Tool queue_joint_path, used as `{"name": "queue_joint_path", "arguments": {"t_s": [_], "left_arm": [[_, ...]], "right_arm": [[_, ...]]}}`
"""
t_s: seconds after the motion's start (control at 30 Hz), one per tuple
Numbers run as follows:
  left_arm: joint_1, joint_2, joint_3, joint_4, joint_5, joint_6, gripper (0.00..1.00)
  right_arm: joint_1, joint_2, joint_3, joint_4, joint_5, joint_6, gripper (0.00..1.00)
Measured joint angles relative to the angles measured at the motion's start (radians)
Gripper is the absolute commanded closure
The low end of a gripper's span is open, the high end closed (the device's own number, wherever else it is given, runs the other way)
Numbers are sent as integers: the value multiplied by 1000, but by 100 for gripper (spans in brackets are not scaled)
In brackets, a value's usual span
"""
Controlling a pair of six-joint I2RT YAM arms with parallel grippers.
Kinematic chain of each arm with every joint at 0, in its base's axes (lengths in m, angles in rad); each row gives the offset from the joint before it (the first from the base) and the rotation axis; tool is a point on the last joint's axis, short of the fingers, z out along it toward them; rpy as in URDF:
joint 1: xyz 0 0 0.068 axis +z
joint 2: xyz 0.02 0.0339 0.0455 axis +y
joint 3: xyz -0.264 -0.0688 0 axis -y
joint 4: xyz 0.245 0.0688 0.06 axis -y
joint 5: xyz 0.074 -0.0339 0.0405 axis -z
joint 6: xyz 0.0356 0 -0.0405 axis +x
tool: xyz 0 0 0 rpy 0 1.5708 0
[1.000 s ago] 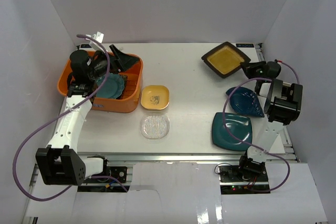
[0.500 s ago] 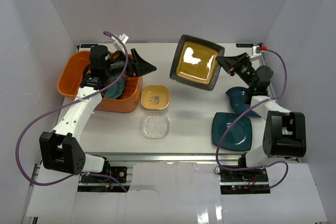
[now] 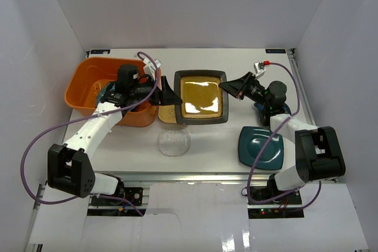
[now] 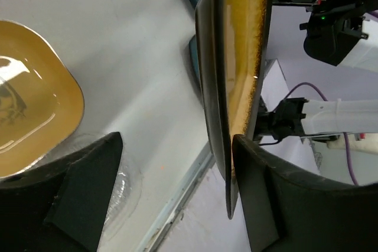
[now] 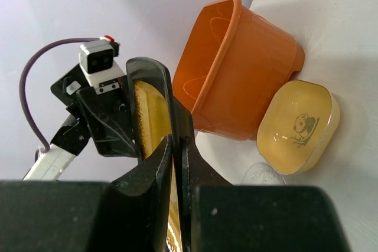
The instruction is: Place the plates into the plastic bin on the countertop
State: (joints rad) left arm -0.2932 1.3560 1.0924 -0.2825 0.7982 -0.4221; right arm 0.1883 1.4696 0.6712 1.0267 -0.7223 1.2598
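Observation:
My right gripper [image 3: 228,90] is shut on the right rim of the black-rimmed amber square plate [image 3: 201,97] and holds it in the air over the middle of the countertop [image 3: 236,69]; the pinch shows in the right wrist view [image 5: 177,151]. My left gripper [image 3: 168,96] is open, its fingers astride the plate's left edge [image 4: 233,57], which lies against one finger [image 4: 277,205]. The orange bin [image 3: 88,84] stands at the back left, with a teal plate [image 3: 110,91] partly visible inside behind my left arm.
The small yellow plate [image 3: 168,114] lies half under the held plate, next to the bin. The clear glass plate [image 3: 174,143] lies in front of it. The dark teal square plate [image 3: 261,147] and the scalloped teal plate [image 3: 282,110] lie at the right, by my right arm.
My right gripper lifted the amber plate from the back right and carried it left to the middle. My left arm came down from above the bin and reached right to the plate's left edge.

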Motion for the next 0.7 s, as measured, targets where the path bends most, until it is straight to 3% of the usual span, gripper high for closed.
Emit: {"name": "queue_joint_path", "arguments": {"t_s": [0.07, 0.13, 0.17, 0.27, 0.37, 0.43, 0.47, 0.53, 0.6, 0.63, 0.7], "left_arm": [[-11, 3, -21, -7, 8, -14, 37], [-24, 6, -21, 8, 12, -26, 41], [-30, 7, -21, 22, 15, -35, 61], [-45, 13, -19, 48, 18, -61, 97], [-42, 27, -19, 56, -21, -104, 100], [-47, 29, -19, 56, -28, -122, 100], [-49, 29, -21, 58, -35, -121, 100], [-50, 29, -29, 76, -46, -141, 100], [-46, 29, -39, 104, -48, -172, 100], [-43, 29, -47, 124, -45, -198, 100], [-35, 28, -60, 168, -35, -249, 100]], "right_arm": [[10, -6, 0, -16, 3, -14, 92], [21, -7, 0, -35, 10, -33, 92], [27, -7, 0, -45, 13, -38, 92], [40, -7, -1, -58, 21, -47, 92], [43, -8, -8, -35, 31, -67, 88], [42, -8, -20, -34, 37, -69, 73], [42, -8, -24, -32, 40, -59, 57], [43, -8, -27, -28, 39, -35, 38], [45, -10, -28, -22, 37, -25, 28], [47, -12, -29, -22, 37, -22, 16], [48, -25, -37, -24, 36, -18, 8]]}}
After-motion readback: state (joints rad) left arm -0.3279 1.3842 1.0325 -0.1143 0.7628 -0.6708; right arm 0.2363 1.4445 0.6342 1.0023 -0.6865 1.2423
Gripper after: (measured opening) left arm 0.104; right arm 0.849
